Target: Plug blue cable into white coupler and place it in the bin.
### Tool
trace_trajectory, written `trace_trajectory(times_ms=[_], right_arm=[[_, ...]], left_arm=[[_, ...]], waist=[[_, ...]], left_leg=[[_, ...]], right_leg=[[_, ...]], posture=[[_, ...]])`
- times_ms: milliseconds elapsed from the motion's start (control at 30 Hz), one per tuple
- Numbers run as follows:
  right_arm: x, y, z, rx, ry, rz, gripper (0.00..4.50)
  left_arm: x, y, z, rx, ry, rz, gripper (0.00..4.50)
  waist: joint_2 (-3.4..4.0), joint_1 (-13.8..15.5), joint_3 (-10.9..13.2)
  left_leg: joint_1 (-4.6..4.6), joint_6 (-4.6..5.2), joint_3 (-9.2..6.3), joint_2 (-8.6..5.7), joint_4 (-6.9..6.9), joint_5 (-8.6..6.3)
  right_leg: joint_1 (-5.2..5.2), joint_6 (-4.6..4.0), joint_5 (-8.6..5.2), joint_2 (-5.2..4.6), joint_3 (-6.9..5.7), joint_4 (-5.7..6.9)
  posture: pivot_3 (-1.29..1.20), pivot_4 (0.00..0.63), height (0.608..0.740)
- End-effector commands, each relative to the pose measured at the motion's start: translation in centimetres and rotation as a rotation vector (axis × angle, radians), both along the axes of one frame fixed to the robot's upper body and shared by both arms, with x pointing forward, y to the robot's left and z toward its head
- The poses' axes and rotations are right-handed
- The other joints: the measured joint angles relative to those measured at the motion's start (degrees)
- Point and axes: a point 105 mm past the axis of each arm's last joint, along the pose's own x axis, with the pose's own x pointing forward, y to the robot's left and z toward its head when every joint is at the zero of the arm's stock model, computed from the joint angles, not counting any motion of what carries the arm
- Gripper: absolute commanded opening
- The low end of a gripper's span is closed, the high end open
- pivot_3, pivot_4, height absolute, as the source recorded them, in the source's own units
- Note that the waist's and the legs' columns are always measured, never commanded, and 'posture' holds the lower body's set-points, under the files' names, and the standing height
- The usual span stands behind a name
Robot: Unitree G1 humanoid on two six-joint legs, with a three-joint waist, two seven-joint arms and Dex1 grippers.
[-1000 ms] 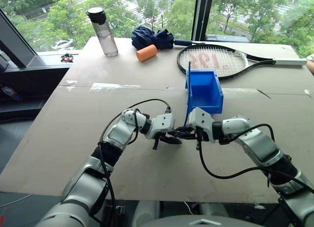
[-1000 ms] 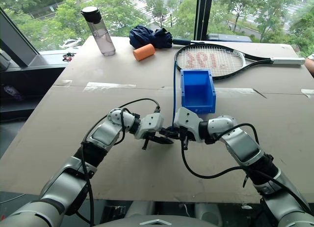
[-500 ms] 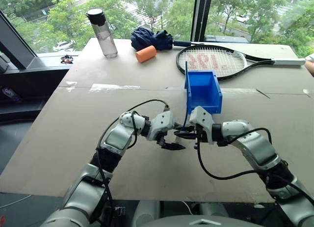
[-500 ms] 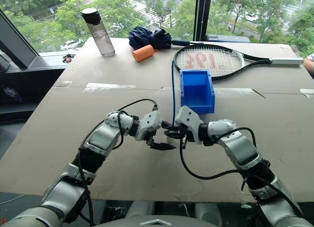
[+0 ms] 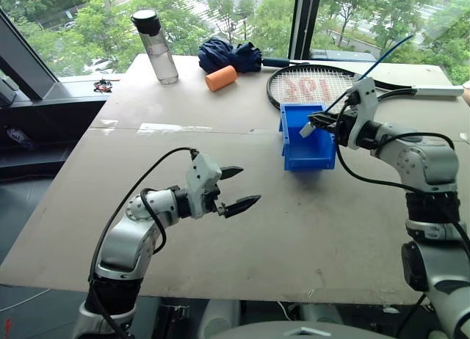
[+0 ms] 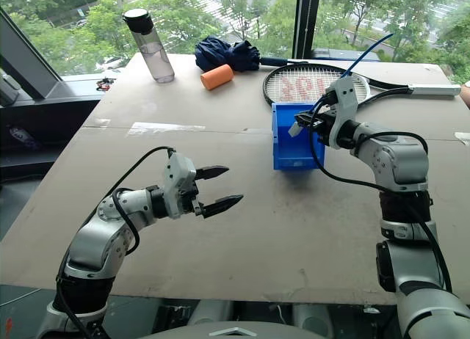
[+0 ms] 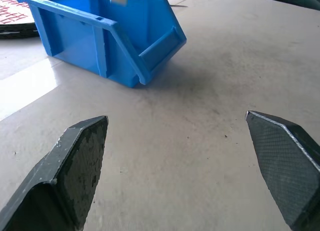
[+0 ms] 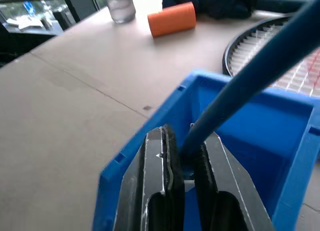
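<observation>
My right gripper (image 5: 321,122) is shut on the blue cable (image 8: 240,86) and hovers over the bin (image 5: 308,157), a bright blue open-top box (image 7: 100,36) at mid-table. The cable slants up and away to the right (image 5: 382,56). At its lower end, the white coupler (image 5: 307,130) hangs just above the bin's inside (image 8: 145,141). My left gripper (image 5: 248,185) stands open and empty above bare tabletop, well left of the bin, pointing toward it. Its black fingers (image 7: 75,161) are spread wide.
A tennis racket (image 5: 312,86) lies right behind the bin. A clear water bottle (image 5: 154,45), an orange foam cylinder (image 5: 219,78) and a dark blue folded umbrella (image 5: 231,54) sit at the table's far edge by the window.
The left gripper opened, let go and drew back to the left. The right gripper carried the cable and coupler up and forward from the table's middle to over the bin.
</observation>
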Motion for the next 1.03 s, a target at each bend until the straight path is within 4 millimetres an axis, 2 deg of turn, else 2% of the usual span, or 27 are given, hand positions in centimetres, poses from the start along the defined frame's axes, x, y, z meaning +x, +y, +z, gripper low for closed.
trace_trajectory(times_ms=[33, 133, 233, 300, 567, 667, 733, 800, 933, 1033], right_arm=[[1.3, -0.1, 0.3, -0.022, -0.032, 0.005, 1.34], [1.2, -0.5, 1.9, 0.035, -0.092, -0.007, 2.68], [-1.1, -0.9, 3.7, 0.088, -0.171, 0.065, 3.85], [-3.2, -1.5, 4.6, 0.076, -0.24, 0.097, 3.85], [-9.8, -4.5, 5.3, -0.026, -0.37, 0.11, 3.85], [-12.6, -6.6, 4.1, -0.194, -0.423, 0.062, 3.85], [-14.1, -7.4, 3.8, -0.207, -0.474, 0.051, 3.85], [-15.7, -8.7, 3.0, -0.234, -0.455, 0.032, 3.85], [-20.3, -12.2, 0.0, -0.336, -0.402, 0.005, 3.85], [-22.1, -13.6, -1.8, -0.369, -0.351, -0.006, 3.85]], left_arm=[[-0.3, -0.6, 1.3, -0.016, -0.058, 0.007, 4.5], [-0.5, -0.4, 1.7, -0.045, -0.055, 0.036, 4.5], [-0.9, -0.3, 2.1, -0.076, -0.05, 0.049, 4.5], [-1.1, -0.3, 2.3, -0.085, -0.044, 0.051, 4.5], [-2.0, 0.4, 2.5, -0.101, -0.009, 0.038, 4.5], [-3.0, 1.5, 2.1, -0.094, 0.031, 0.043, 4.5], [-3.7, 2.1, 1.8, -0.081, 0.05, 0.049, 4.5], [-4.7, 3.0, 1.3, -0.058, 0.075, 0.062, 4.5], [-7.2, 6.0, 0.2, 0.002, 0.152, 0.104, 4.5], [-8.0, 6.7, -0.3, 0.025, 0.184, 0.104, 4.5]], waist=[[0.02, 0.0, 0.0], [0.02, 0.0, 0.0], [0.02, 0.2, 0.0], [0.02, 0.5, 0.0], [0.05, 0.0, 0.1], [-0.04, 0.1, 0.0], [-0.06, 0.3, 0.0], [-0.04, 0.3, 0.1], [-0.19, 0.3, 0.1], [-0.18, 0.3, 0.1]], left_leg=[[0.0, 0.0, 0.03, 0.0, -0.05, 0.0], [0.0, 0.0, 0.03, 0.02, -0.17, 0.0], [-0.04, 0.0, -0.01, 0.03, -0.2, 0.0], [-0.08, 0.0, -0.09, 0.04, -0.2, 0.0], [0.06, 0.0, -0.04, -0.01, -0.18, 0.0], [0.06, 0.0, -0.04, 0.03, -0.21, 0.0], [0.07, 0.0, -0.04, 0.06, -0.27, -0.01], [0.08, 0.0, -0.01, 0.06, -0.28, -0.01], [0.15, 0.0, 0.07, 0.19, -0.29, -0.01], [0.17, -0.01, 0.1, 0.3, -0.29, -0.02]], right_leg=[[-0.01, 0.0, 0.0, 0.0, 0.01, 0.0], [-0.05, 0.01, 0.0, 0.01, 0.01, -0.02], [-0.07, 0.01, 0.01, -0.01, -0.01, -0.03], [-0.06, 0.02, 0.0, -0.05, -0.07, -0.07], [0.05, 0.02, -0.02, -0.06, 0.0, -0.07], [0.04, 0.02, -0.03, -0.02, -0.03, -0.09], [0.04, 0.05, -0.07, -0.01, -0.05, -0.11], [0.04, 0.03, -0.09, -0.01, -0.02, -0.12], [0.08, -0.08, -0.27, -0.03, 0.05, -0.15], [0.09, 0.07, -0.39, -0.09, 0.08, -0.18]], posture=[[0.0, 0.15, 0.74], [0.0, 0.15, 0.74], [0.0, 0.15, 0.74], [0.0, 0.15, 0.74], [0.0, 0.15, 0.74], [0.0, 0.15, 0.74], [0.0, 0.15, 0.74], [0.0, 0.15, 0.74], [0.0, 0.15, 0.74], [0.0, 0.15, 0.74]])
